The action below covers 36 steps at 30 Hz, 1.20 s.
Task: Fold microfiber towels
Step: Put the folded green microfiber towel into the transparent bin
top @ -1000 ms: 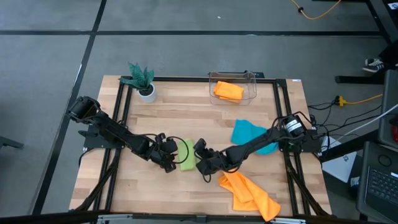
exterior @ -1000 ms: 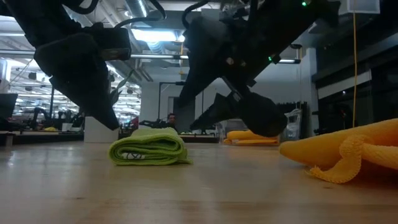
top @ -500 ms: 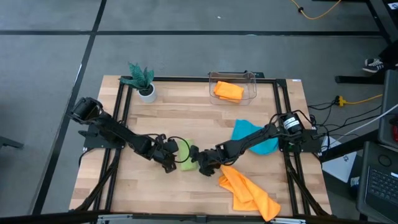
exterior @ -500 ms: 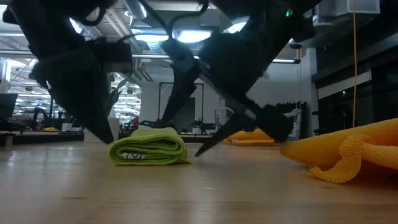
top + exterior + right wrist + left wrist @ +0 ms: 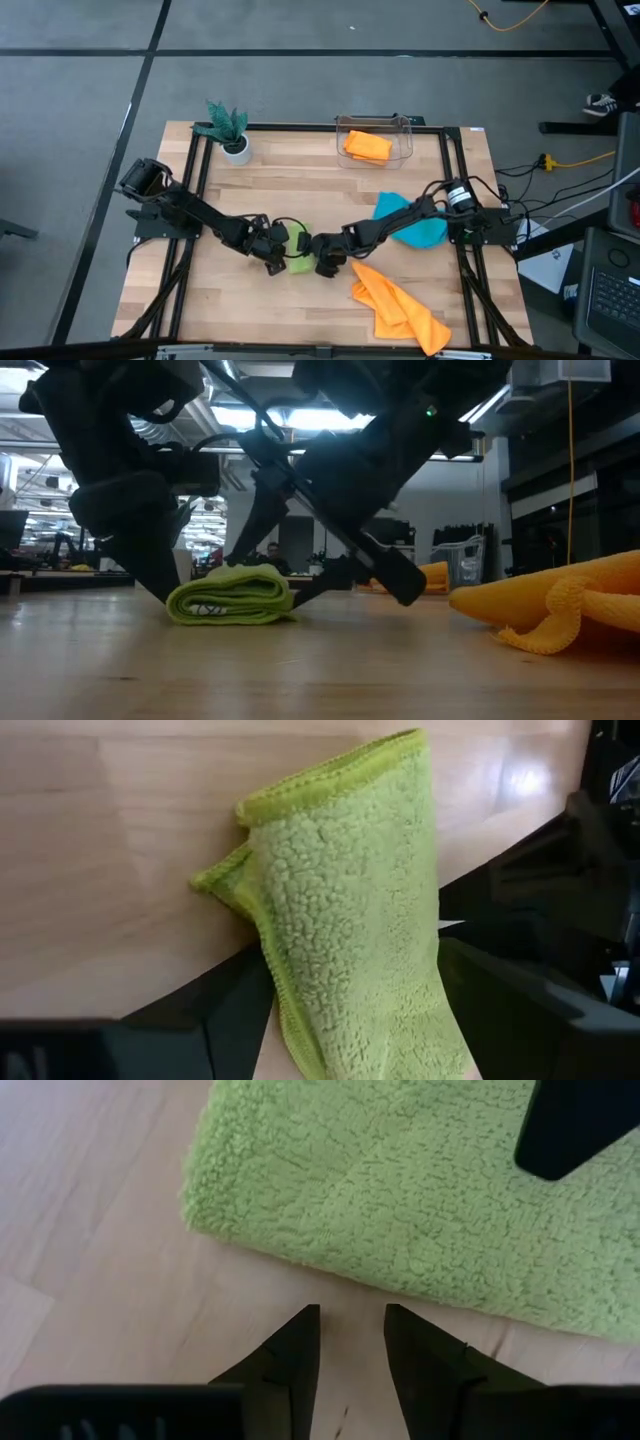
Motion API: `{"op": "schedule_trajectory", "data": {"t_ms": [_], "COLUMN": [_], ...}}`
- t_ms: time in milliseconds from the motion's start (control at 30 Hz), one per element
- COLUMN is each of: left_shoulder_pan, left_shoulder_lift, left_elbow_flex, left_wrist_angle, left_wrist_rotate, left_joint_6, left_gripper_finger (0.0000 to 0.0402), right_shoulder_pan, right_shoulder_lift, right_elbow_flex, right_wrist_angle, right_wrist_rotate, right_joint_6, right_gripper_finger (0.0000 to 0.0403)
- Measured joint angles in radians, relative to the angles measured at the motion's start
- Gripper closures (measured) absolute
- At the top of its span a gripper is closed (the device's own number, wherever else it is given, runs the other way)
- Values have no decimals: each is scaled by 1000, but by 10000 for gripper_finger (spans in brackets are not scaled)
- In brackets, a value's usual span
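A lime green towel lies folded on the wooden table near its middle; in the low view this green towel shows several layers. My right gripper stands open from the table's right side, one finger at each side of the towel's end. My left gripper is open with nothing between its fingers, its tips just short of the green towel's left edge. An orange towel lies crumpled at the front right. A teal towel lies partly under my right arm. My right gripper has its open fingers on either side of the green towel's right end, slanting down from the table's right. The towel lies flat on the table. Whether the fingers touch the cloth, I cannot tell.
A clear bin at the far edge holds a folded orange towel. A small plant in a white pot stands at the far left. Bare wood lies at the near left and between the plant and the bin.
My right gripper has gone down and toward the table's left, up to the green towel, and its wrist has rolled; its fingers now flank the towel's end. My left gripper has sunk a little toward the towel's left edge.
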Motion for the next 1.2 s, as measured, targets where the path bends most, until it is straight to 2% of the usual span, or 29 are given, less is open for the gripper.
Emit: {"op": "schedule_trajectory", "data": {"t_ms": [333,700,967,1200], "left_shoulder_pan": [6,27,26,26], "left_shoulder_lift": [4,4,3,3], "left_elbow_flex": [-2,-2,-2,-2], "left_wrist_angle": [48,70,62,63], "left_wrist_rotate": [-1,25,31,35], "left_joint_6": [-2,19,20,26], "left_gripper_finger": [292,292,292,292], "right_shoulder_pan": [-24,-23,-22,-23], "right_shoulder_lift": [30,38,39,42], "right_elbow_flex": [-1,-2,-3,-2], "right_wrist_angle": [88,90,82,80], "right_wrist_rotate": [-69,-60,-61,-84], "right_joint_6": [-16,58,159,238], "right_gripper_finger": [124,134,207,309]}}
